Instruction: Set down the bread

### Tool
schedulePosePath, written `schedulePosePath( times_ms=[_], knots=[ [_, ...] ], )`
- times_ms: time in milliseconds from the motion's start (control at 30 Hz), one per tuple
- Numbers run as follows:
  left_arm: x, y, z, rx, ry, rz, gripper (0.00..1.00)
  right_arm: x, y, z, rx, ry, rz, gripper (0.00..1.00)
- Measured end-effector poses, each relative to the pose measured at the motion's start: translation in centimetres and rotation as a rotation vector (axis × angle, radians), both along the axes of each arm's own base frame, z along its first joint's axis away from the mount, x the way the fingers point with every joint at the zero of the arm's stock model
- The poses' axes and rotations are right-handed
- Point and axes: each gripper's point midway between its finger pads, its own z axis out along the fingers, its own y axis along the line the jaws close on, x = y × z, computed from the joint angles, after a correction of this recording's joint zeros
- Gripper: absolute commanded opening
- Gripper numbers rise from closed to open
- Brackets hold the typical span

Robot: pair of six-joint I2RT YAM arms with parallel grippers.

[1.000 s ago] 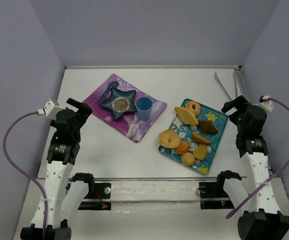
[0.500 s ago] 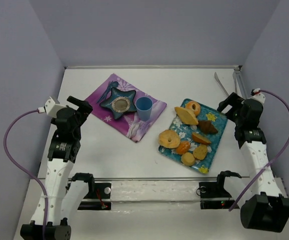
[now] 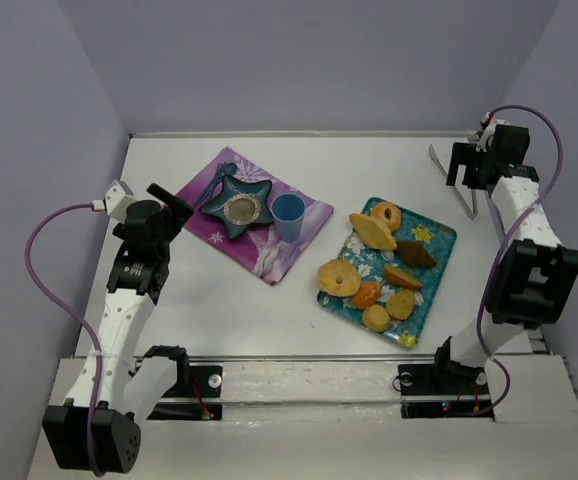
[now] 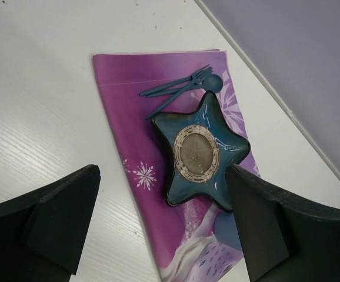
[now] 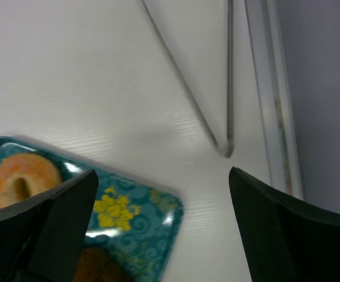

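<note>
The right pincer [image 3: 466, 172] has swung to the upper right over the tongs [image 5: 185, 88], spread and empty; the left pincer [image 3: 172, 203] is also spread. The bread [image 3: 366, 294] lies on the teal tray [image 3: 441, 245], seemingly touching other pastries [image 3: 339, 278].

Glossy glazed star dish [image 4: 232, 150] on a matt purple cloth [image 4: 123, 117]; thin bare-metal tongs [image 5: 186, 82] at the shiny teal tray's [image 5: 155, 208] one o'clock.

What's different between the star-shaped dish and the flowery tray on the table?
The star dish is star-shaped and dark blue; the tray is rectangular and teal with yellow flowers. The star dish shows no food, while the tray is crowded with pastries. The star dish sits on a purple cloth; the tray lies directly on the white table. Both are glossy, bluish and lie flat.
</note>
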Motion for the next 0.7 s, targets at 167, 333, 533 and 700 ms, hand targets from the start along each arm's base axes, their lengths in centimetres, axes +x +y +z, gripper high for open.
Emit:
schedulePosePath(
  times_ms=[167,333,533,700],
  knots=[
    [0.0,0.6,-0.3,0.022,0.015,0.017,0.99,3.3,-3.6,-4.9,-0.11,0.135,0.167,0.98],
    [-0.1,1.6,-0.4,0.032,0.018,0.057,0.99,3.6,-5.5,-10.0,-0.176,0.285,0.334,0.98],
    [-0.1,2.5,-0.7,0.039,0.028,0.092,0.99,4.6,-6.6,-11.5,-0.249,0.341,0.43,0.98],
    [0.1,3.1,-1.4,0.045,0.053,0.116,0.99,6.5,-6.7,-11.8,-0.255,0.325,0.483,0.97]
  ],
)
